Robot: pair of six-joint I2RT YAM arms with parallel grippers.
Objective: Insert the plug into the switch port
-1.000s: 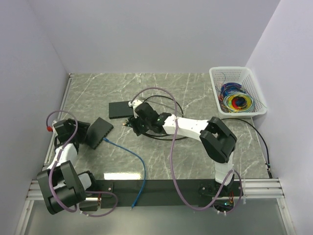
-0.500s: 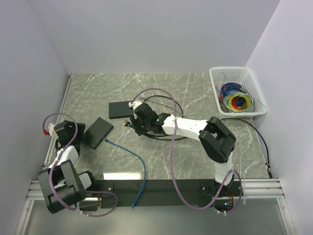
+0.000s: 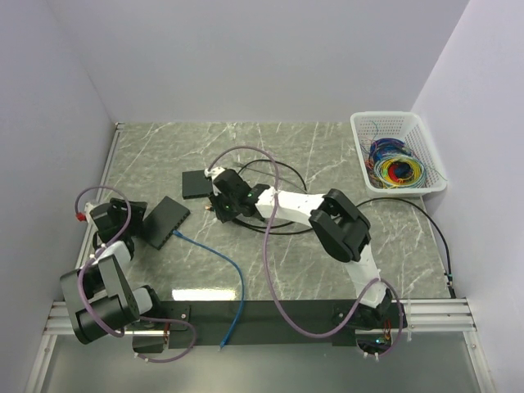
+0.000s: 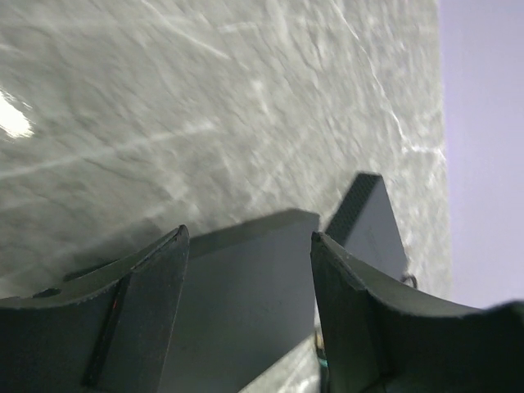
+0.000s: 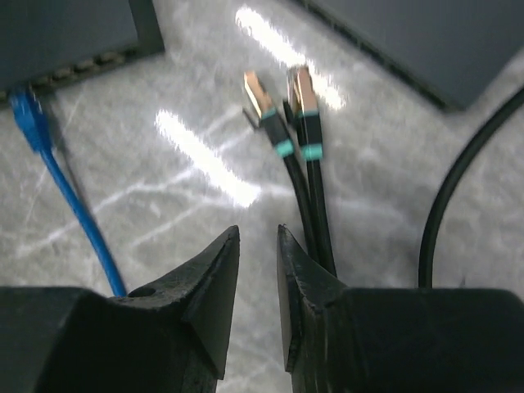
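The black switch [image 3: 166, 219] lies tilted at the table's left, with a blue cable [image 3: 233, 278] plugged into its port side. My left gripper [image 3: 143, 221] is open at its left side. In the left wrist view the switch [image 4: 237, 303] fills the gap between the fingers of the left gripper [image 4: 250, 237]. My right gripper [image 3: 214, 203] hovers just right of the switch. Its jaws [image 5: 258, 233] stand a narrow gap apart with nothing between them. Two gold-tipped plugs [image 5: 255, 88] [image 5: 301, 86] on black cables lie ahead, their cables running beside the right finger [image 5: 315, 278].
A second flat black box [image 3: 196, 182] lies ahead of the right gripper and shows as the box [image 5: 426, 41] at top right. A thicker black cable [image 5: 458, 188] curves at the right. A white basket [image 3: 399, 151] of coloured wires stands at the far right.
My right gripper has slid left toward the switch and its jaws have narrowed. The left arm shifted slightly; the switch stayed where it was.
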